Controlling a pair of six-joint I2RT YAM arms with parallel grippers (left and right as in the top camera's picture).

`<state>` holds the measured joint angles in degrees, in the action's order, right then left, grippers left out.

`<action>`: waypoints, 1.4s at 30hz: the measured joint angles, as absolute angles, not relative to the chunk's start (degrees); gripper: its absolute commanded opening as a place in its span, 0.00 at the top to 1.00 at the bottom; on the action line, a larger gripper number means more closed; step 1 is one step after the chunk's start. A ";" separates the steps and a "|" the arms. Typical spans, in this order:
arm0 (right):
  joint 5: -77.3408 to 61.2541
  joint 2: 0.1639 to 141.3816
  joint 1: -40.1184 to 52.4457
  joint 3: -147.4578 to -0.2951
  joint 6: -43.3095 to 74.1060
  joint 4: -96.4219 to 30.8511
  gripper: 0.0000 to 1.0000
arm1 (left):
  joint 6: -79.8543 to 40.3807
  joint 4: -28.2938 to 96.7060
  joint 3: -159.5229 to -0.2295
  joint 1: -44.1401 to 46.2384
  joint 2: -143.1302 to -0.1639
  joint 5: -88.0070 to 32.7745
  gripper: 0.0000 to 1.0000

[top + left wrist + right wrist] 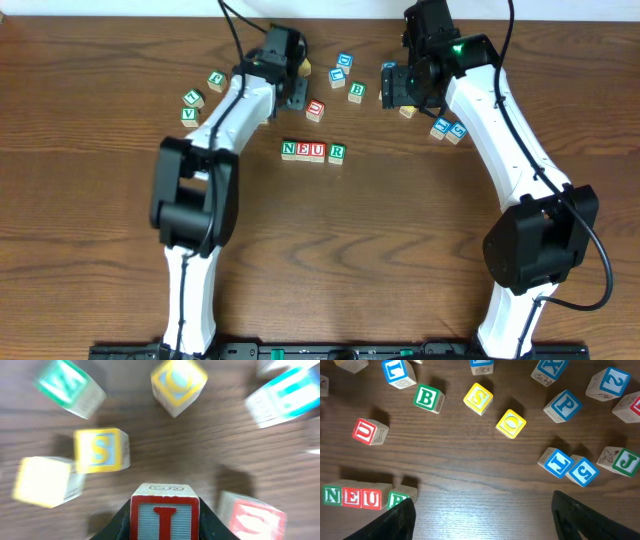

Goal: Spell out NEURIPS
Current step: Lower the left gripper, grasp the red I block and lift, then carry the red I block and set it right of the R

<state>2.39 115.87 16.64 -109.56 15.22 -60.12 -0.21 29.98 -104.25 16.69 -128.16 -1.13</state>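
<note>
Four cubes stand in a row reading N, E, U, R at the table's middle; the row also shows at the lower left of the right wrist view. My left gripper is behind the row and shut on a red letter I cube. A yellow S cube and a yellow O cube lie just beyond it. My right gripper is open and empty above bare wood. In its view are a blue P cube, the yellow S cube and the yellow O cube.
Loose cubes lie around: a red U, a green B, a blue I and blue S side by side, a green J. Three cubes sit at the far left.
</note>
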 measured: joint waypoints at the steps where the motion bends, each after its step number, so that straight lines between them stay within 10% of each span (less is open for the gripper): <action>1: 2.39 115.87 16.60 -109.56 15.22 -59.99 0.19 | -0.38 30.55 -104.25 16.82 -126.37 -1.15 0.73; 42: -4.29 115.87 0.71 -109.56 15.27 -61.56 0.19 | -27.07 42.87 -104.40 38.50 -132.14 3.40 0.73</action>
<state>-4.29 115.87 0.71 -109.56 15.27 -61.56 -27.07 42.87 -104.40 38.50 -132.14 3.40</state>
